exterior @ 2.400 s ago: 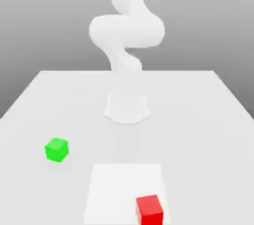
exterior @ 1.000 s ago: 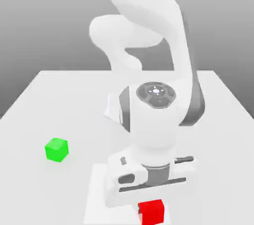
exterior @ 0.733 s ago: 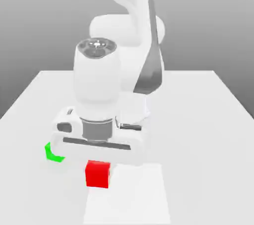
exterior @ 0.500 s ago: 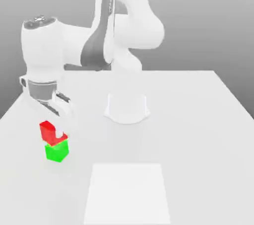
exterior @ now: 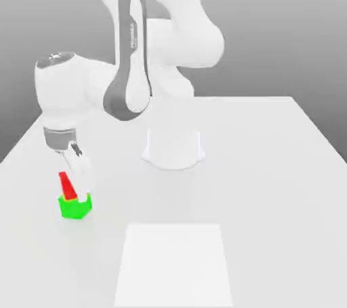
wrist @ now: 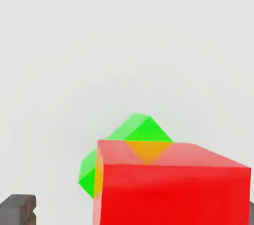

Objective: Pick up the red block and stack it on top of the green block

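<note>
The green block (exterior: 73, 207) lies on the table at the exterior view's left. The red block (exterior: 65, 182) rests on top of it, looking tilted and partly hidden behind a white finger (exterior: 82, 176). My gripper (exterior: 74, 188) hangs straight down around the red block. In the hand view the red block (wrist: 168, 184) is large and close, with the green block (wrist: 130, 139) under and beyond it. A dark finger pad (wrist: 17, 209) stands apart from the red block's side, so the jaws are open and not pressing on it.
The arm's round white base (exterior: 173, 148) sits mid-table. A flat white square patch (exterior: 174, 266) lies near the front edge of the white table (exterior: 271, 184).
The arm carried the red block from the front patch to the left and lowered it onto the green block. In the last half second the jaws parted and the hand sank slightly.
</note>
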Controlling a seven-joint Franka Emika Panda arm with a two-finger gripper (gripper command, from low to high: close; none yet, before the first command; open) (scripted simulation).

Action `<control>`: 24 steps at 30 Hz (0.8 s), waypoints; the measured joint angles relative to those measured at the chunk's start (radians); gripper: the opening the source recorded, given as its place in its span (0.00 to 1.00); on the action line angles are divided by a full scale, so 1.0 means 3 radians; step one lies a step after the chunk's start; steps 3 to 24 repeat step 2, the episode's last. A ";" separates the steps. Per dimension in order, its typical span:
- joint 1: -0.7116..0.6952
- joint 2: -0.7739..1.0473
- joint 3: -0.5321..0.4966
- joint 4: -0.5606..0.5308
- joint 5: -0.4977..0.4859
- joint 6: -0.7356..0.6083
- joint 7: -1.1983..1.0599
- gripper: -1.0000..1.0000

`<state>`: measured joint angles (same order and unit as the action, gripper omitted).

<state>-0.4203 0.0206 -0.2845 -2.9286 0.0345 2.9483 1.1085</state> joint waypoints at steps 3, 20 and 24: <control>-0.0039 -0.0129 -0.0032 -0.0004 -0.0138 -0.0119 0.0094 1.00; -0.0039 -0.0129 -0.0032 -0.0004 -0.0138 -0.0119 0.0094 1.00; -0.0039 -0.0129 -0.0032 -0.0004 -0.0138 -0.0119 0.0094 1.00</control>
